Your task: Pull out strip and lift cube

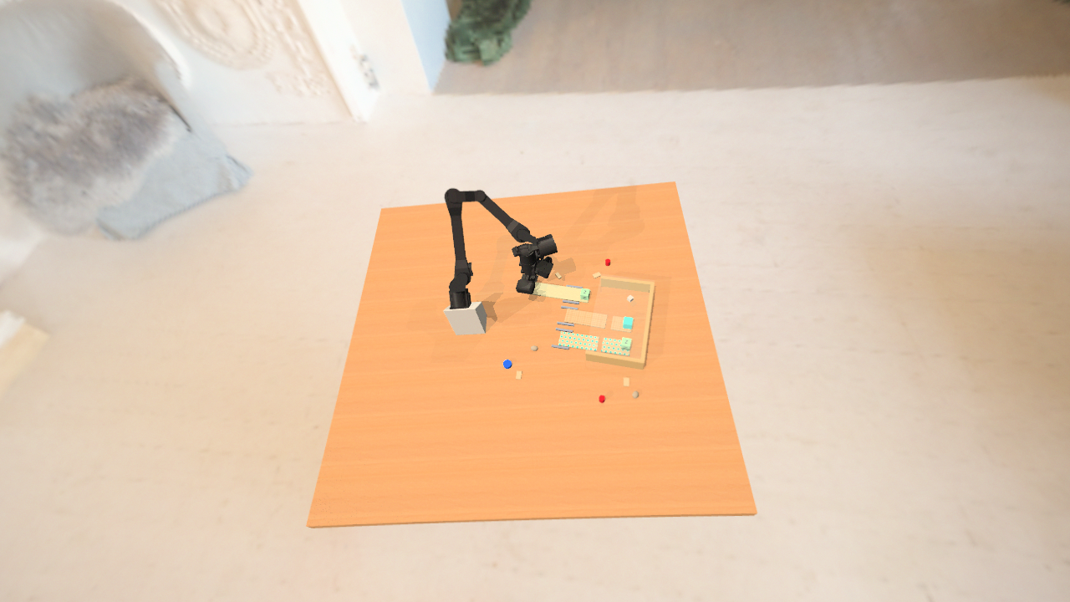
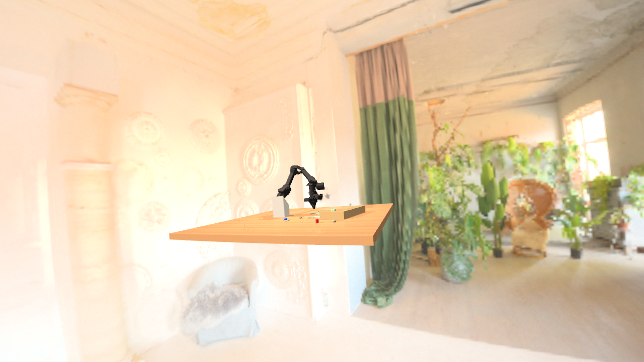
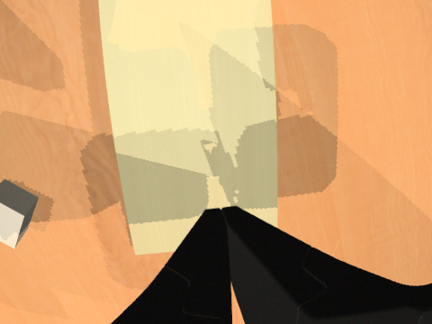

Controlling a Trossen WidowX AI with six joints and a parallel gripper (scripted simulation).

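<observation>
The hand (image 3: 223,211) is pinched fully together with nothing in it, tips just above the near end of the pale yellow strip (image 1: 557,292). The green labelled cube (image 1: 584,293) sits on that strip's far end, by the wooden tray (image 1: 649,314) on the surface (image 1: 478,449).

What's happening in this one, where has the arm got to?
The arm's gripper, fingers shut, has lifted off the near end of the pale yellow strip after dragging it toward the base. A green cube rides on the strip's far end, by the open side of the wooden tray. The other two strips, a plain tan one and a dotted one, each look split in two and lie untouched. The cube is not picked up yet.
</observation>
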